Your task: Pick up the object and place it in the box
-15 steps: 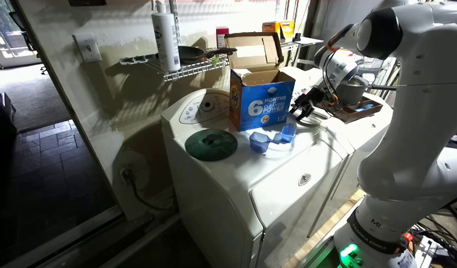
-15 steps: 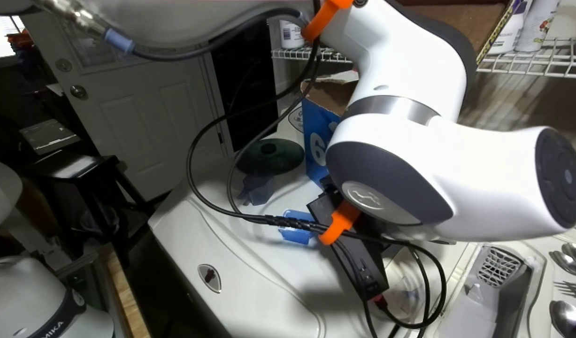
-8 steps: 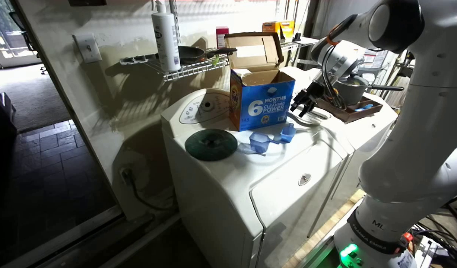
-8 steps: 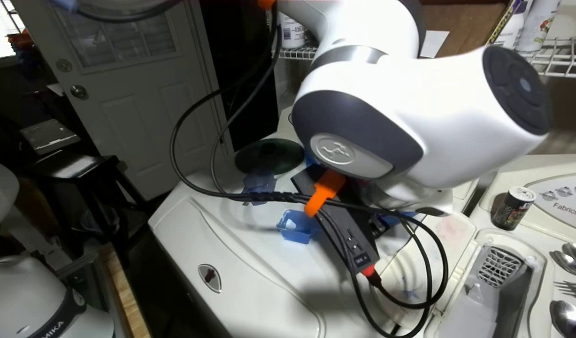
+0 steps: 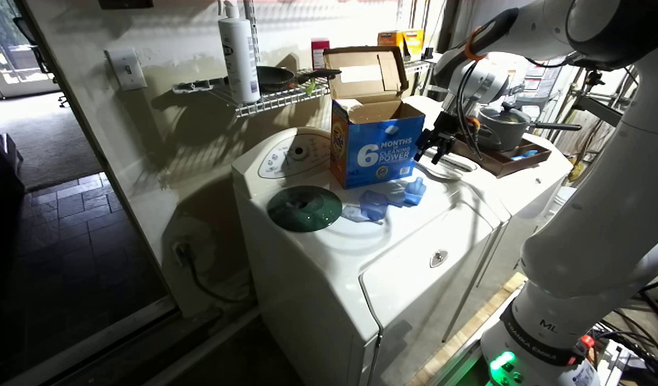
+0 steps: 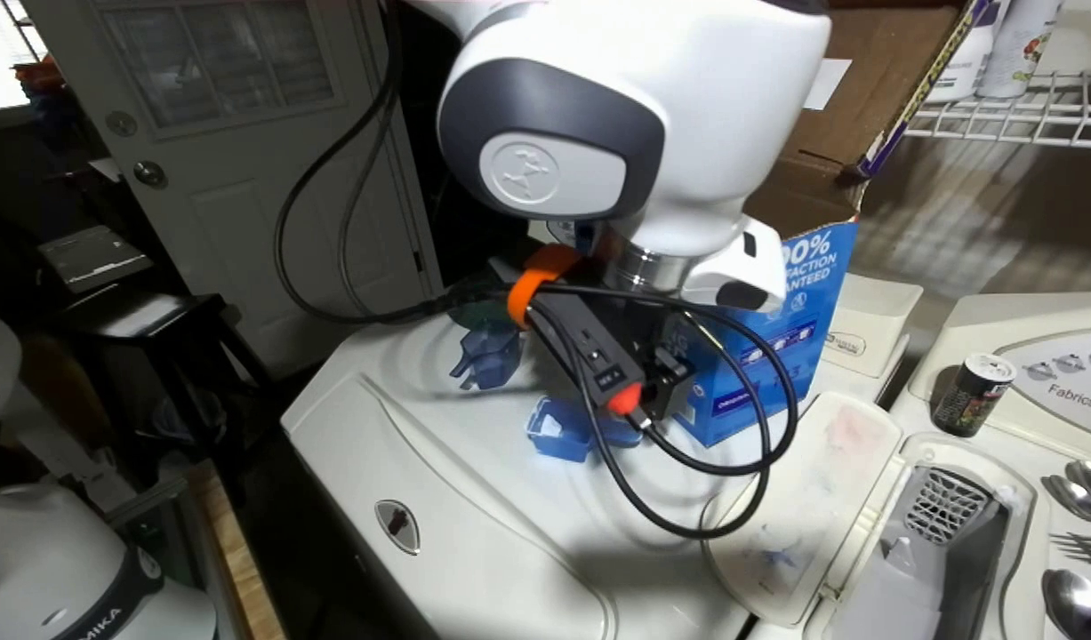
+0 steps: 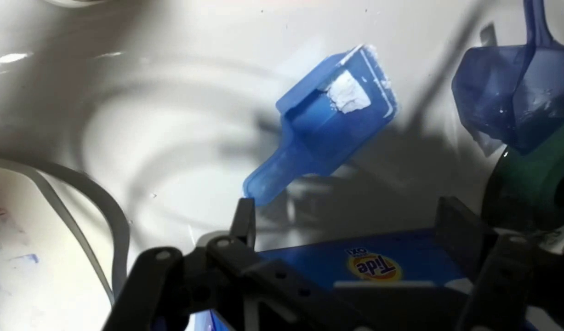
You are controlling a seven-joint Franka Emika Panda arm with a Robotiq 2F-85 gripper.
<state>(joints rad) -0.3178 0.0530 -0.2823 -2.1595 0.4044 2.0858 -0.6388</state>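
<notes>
Over the machine top, as the wrist view shows, the pincer has its two fingers wide apart, and nothing is held between them. We take the blue scoop, with white powder inside, for the object. It lies ahead of the fingertips; its handle end is nearest to one of them, and its long axis runs slantwise to the line between the fingers, so we would probably turn the pincer a little before closing.

In an exterior view, the pincer hangs just beside the box, higher than the blue scoop; whether pincer and box touch, we cannot tell. From the blue scoop, the machine top goes on to its front edge, which gives us, we judge, room on that side, while the box wall limits the other.

In an exterior view, the second scoop lies near, but apart; we should not push it.
</notes>
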